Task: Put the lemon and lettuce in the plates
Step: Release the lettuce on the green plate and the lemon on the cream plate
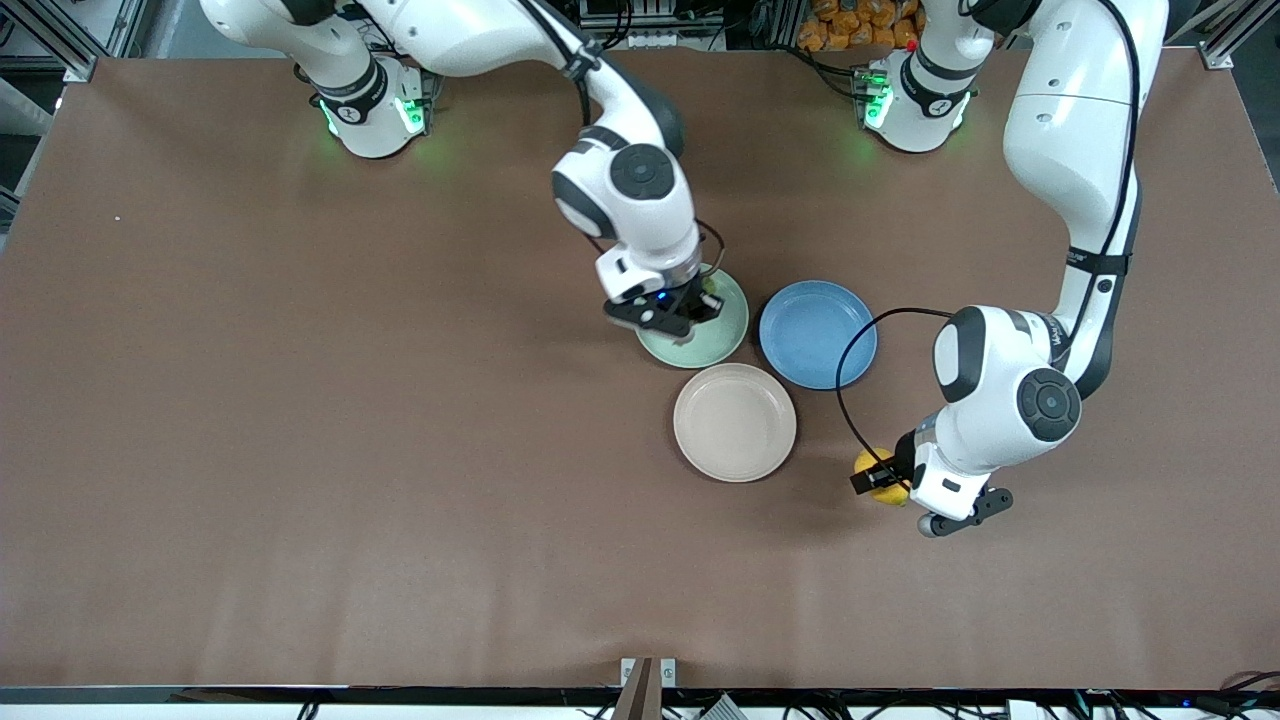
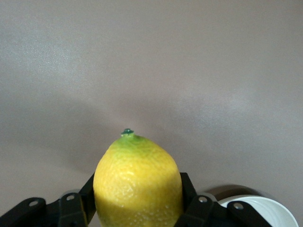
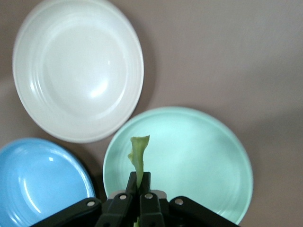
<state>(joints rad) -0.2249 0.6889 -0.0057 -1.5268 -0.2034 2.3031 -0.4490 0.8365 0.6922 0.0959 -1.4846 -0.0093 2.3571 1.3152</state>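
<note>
My right gripper (image 1: pixel 690 312) is shut on the lettuce (image 3: pixel 139 150), a thin green strip that sticks out between the closed fingers, and holds it over the pale mint green plate (image 3: pixel 199 156). In the front view only a scrap of the lettuce (image 1: pixel 712 299) shows over that plate (image 1: pixel 722 345). My left gripper (image 1: pixel 882 482) is shut on the yellow lemon (image 2: pixel 137 182), low over the bare table. The lemon (image 1: pixel 866 464) is beside the cream-beige plate (image 1: pixel 735 422), toward the left arm's end. The cream-beige plate (image 3: pixel 78 71) is empty.
A blue plate (image 1: pixel 817 333) lies beside the mint plate, a narrow gap away, toward the left arm's end; it also shows in the right wrist view (image 3: pixel 38 182). The three plates sit close together at the table's middle. The brown tabletop (image 1: pixel 300 450) spreads wide around them.
</note>
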